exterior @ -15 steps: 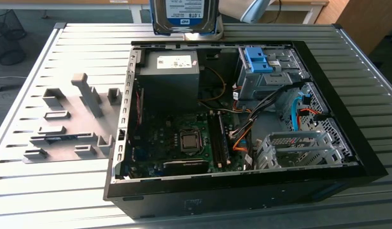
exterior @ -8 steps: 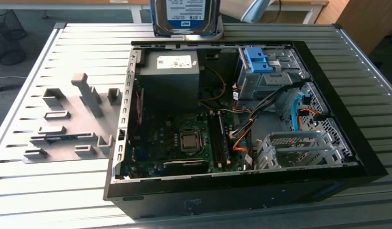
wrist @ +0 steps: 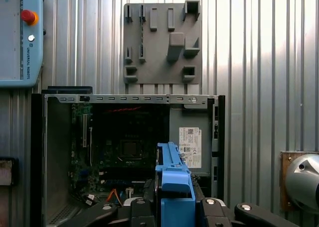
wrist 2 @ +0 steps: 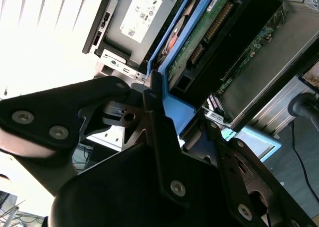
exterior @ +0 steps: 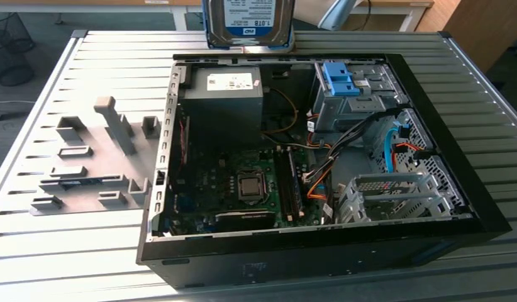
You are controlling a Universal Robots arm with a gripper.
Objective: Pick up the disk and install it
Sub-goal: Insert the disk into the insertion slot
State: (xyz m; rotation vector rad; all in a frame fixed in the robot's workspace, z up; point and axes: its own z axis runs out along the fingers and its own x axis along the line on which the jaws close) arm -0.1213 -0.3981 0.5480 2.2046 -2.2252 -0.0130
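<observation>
- 1 disk is clamped by its blue carrier in the claw, on edge above the rim of 1 open PC case, PSU side.
- Label is shown in the exterior view, PCB in the second wrist view.
- 1 teach pendant is shown in the first wrist view.

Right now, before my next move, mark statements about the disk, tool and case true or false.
The computer case lies open on the slatted table. True.
The tool is shut on the blue frame of the disk. True.
The disk is seated inside the case. False: it hangs above the case's far edge.
The grey fixture plate lies inside the case. False: the grey fixture plate lies on the table beside it.
</observation>
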